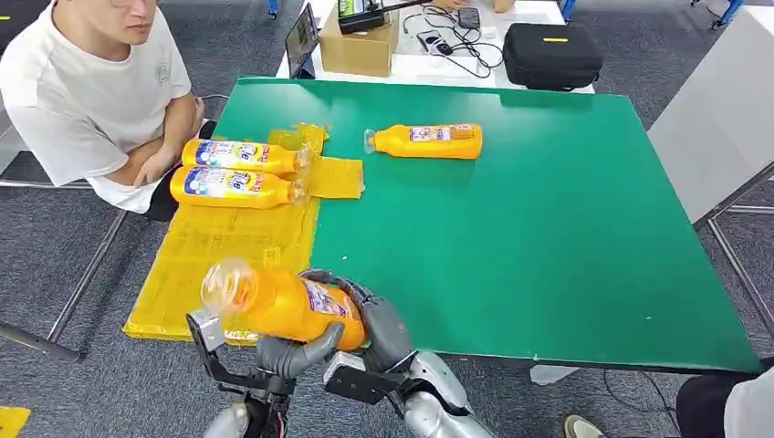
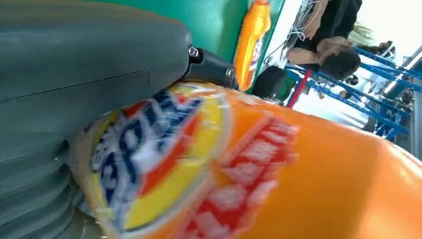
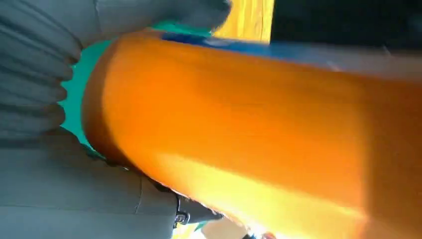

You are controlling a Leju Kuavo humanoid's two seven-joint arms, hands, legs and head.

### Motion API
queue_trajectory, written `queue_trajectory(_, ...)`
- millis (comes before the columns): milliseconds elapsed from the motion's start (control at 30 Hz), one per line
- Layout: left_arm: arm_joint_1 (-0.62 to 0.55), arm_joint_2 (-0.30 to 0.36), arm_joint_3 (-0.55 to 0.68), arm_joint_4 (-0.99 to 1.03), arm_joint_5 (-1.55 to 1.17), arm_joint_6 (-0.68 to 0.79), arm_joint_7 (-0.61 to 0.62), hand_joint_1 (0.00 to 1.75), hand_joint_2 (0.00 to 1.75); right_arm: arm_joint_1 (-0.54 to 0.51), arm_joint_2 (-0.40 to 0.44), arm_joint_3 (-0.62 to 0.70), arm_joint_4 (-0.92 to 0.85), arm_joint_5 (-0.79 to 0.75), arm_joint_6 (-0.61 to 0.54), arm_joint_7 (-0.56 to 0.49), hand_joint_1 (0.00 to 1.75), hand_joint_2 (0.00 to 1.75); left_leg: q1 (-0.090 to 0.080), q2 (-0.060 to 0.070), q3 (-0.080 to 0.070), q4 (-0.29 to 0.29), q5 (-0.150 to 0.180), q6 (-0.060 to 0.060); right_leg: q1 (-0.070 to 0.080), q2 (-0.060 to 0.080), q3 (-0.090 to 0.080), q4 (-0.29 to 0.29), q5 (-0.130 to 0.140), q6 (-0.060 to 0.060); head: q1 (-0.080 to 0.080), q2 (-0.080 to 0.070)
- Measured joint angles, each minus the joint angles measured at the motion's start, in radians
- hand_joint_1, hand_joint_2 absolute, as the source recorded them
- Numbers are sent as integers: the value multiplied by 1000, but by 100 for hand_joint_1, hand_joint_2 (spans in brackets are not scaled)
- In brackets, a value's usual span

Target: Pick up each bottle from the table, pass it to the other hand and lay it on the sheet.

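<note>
Both hands grip one orange bottle (image 1: 283,306) at the worktop's (image 1: 548,228) near edge, over the yellow sheet's (image 1: 228,246) corner: left hand (image 1: 292,351) wraps under it, right hand (image 1: 379,319) clasps its base. Two bottles (image 1: 239,172) lie on the sheet; another bottle (image 1: 429,140) lies on the worktop. Person (image 1: 91,82) sits far-left.

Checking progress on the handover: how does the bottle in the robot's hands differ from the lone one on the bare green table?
The held bottle is off the table, gripped between the left hand and right hand, above the near end of the yellow sheet; the lone bottle lies untouched on the green table. The held bottle's clear end points toward the sheet side; so does the lone one's. Both are orange with labels.
</note>
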Motion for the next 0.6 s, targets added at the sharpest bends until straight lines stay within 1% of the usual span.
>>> queue_trajectory(233, -12, -2, 11, 5, 44, -16, 18, 175, 175, 0, 5, 3, 12, -58, 7, -29, 0, 0, 0, 0, 0, 0, 0, 0, 0, 0, 0, 0, 0, 0, 0, 0)
queue_trajectory(267, -14, -3, 13, 5, 43, -9, 18, 175, 175, 1, 6, 3, 14, -65, 0, -40, 0, 0, 0, 0, 0, 0, 0, 0, 0, 0, 0, 0, 0, 0, 0, 0)
queue_trajectory(333, -27, -11, 15, 5, 7, 53, 19, 175, 175, 4, 9, 3, 19, -65, -32, -56, 0, 0, 0, 0, 0, 0, 0, 0, 0, 0, 0, 0, 0, 0, 0, 0)
queue_trajectory(400, -52, -31, 23, 13, -36, 125, 23, 175, 175, 9, 9, 3, 23, -73, -58, -73, 0, 0, 0, -1, 0, 0, 0, 0, 0, 0, 0, 0, 0, 0, 1, 0)
queue_trajectory(433, -70, -34, 31, 24, -85, 188, 24, 175, 175, 12, 10, 3, 24, -82, -82, -86, 0, 0, 0, -1, 0, 0, 0, 0, 0, 0, 0, 0, 0, 0, 1, 0)
queue_trajectory(500, -130, -34, 42, 77, -251, 358, -9, 175, 175, 14, 12, 4, 27, -83, -134, -105, 0, 0, 0, -1, 0, 0, 0, 0, 0, 0, 1, 0, 0, 0, 1, 0)
queue_trajectory(567, -216, -30, 70, 172, -457, 551, -52, 175, 175, 16, 14, 20, 28, -80, -153, -130, 0, 0, 0, -1, 1, 0, 1, 0, 0, 0, 1, 0, 1, 0, 0, 0)
queue_trajectory(600, -256, -23, 86, 220, -534, 602, -63, 175, 175, 18, 15, 26, 29, -80, -153, -134, 0, 0, 0, -1, 1, 0, 1, 0, 0, 0, 1, 1, 1, 0, -1, 0)
